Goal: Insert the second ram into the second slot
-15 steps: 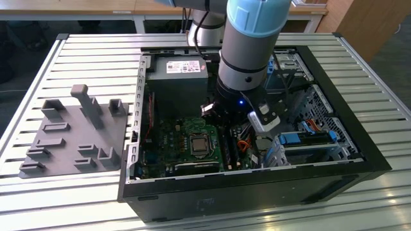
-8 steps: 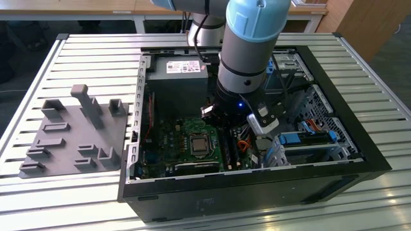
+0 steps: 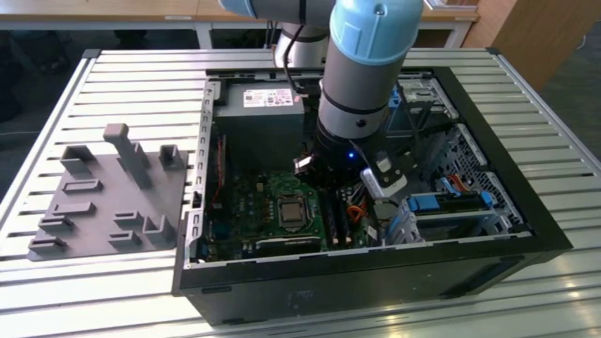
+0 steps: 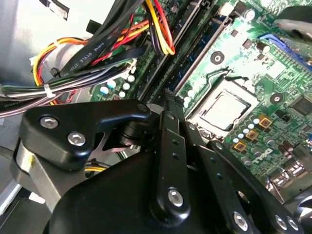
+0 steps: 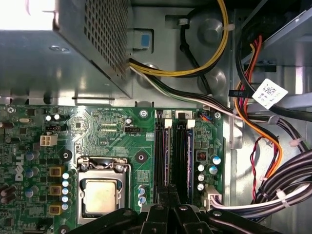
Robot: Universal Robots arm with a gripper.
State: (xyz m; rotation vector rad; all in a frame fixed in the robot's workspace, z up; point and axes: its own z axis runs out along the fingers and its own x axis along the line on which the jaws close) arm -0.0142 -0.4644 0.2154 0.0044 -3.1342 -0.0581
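My claw (image 5: 169, 192) hangs low over the motherboard (image 5: 107, 131), its fingers (image 4: 168, 117) drawn together with no gap that I can see. No stick sits pinched between them. The tips stand over the inner part of the ram slots (image 5: 168, 146), which run as four parallel slots beside the one CPU socket (image 5: 101, 195). One blue ram stick (image 5: 189, 156) stands upright in the outermost slot, next to a few small capacitors; I cannot tell if it is the second ram.

Room is tight. Past the far end of the slots rises the edge of the single power supply (image 5: 63, 58). On the slots' outer side a bundle of black, orange and yellow cables (image 5: 287, 180) crowds in.

In the exterior view my arm (image 3: 362, 84) reaches down through the open computer case (image 3: 376, 264), whose walls ring me on four sides. One blue drive caddy (image 3: 449, 204) sits toward the exterior view's right. Well apart, outside the case on the exterior view's left, lies one grey fixture tray (image 3: 103, 190).
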